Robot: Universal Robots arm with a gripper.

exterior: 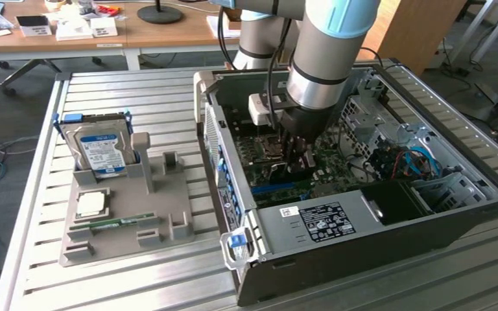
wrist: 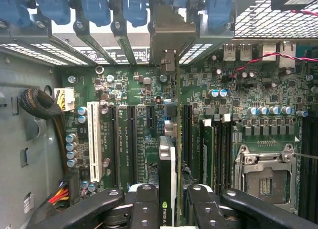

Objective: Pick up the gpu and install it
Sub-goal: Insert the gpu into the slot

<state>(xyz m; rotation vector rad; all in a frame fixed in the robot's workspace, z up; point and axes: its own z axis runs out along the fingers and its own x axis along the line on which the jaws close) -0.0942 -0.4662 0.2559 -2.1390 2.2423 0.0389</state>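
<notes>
My gripper (wrist: 171, 211) is deep inside the open computer case (exterior: 456, 223), shut on the gpu (wrist: 171, 139). I see the card edge-on as a thin green board with a dark face. It stands upright over the motherboard (wrist: 139, 95) between the long expansion slots. Its silvery end bracket (wrist: 169, 35) reaches the rear slot openings of the case. The black fingers (wrist: 144, 204) press on both sides of the card. In the exterior view the gripper (exterior: 294, 155) points down onto the board with the dark card (exterior: 285, 172) below it. Whether the card sits fully in a slot I cannot tell.
Outside the case, on the exterior view's left, a grey holder (exterior: 166, 223) carries a hard drive (exterior: 102, 152), a processor chip (exterior: 91, 204) and a memory stick (exterior: 111, 223). Inside are the power supply (exterior: 314, 223), a processor socket (wrist: 266, 177), memory sticks (wrist: 208, 144) and cables (wrist: 42, 107).
</notes>
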